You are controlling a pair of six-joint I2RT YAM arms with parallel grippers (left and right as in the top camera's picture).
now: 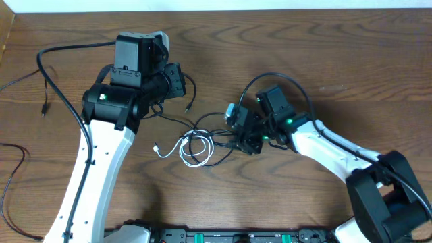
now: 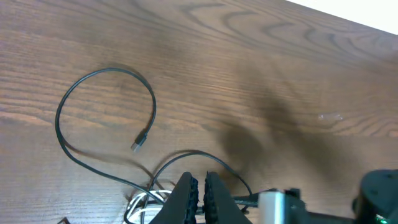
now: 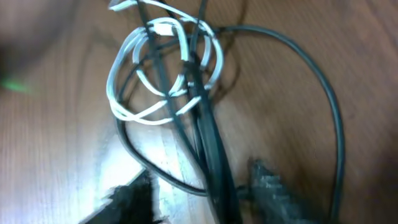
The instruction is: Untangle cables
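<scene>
A short white cable (image 1: 192, 150) lies coiled mid-table, tangled with thin black cables (image 1: 214, 128). My right gripper (image 1: 241, 135) is open at the right side of the tangle. In the right wrist view its fingers (image 3: 199, 193) straddle black cables (image 3: 208, 149) just below the white coil (image 3: 155, 93). My left gripper (image 1: 179, 81) is shut, above and to the left of the tangle. In the left wrist view its fingers (image 2: 199, 190) hover over the white coil (image 2: 140, 205). A black cable loop (image 2: 93, 74) ends in a small plug (image 2: 140, 142). I cannot see anything held.
Two more thin black cables lie at the table's left edge, one with a plug (image 1: 44, 108) and one lower down (image 1: 13, 169). A thick robot wire (image 1: 57, 91) arcs left of the left arm. The table's far edge (image 1: 270, 5) runs along the top.
</scene>
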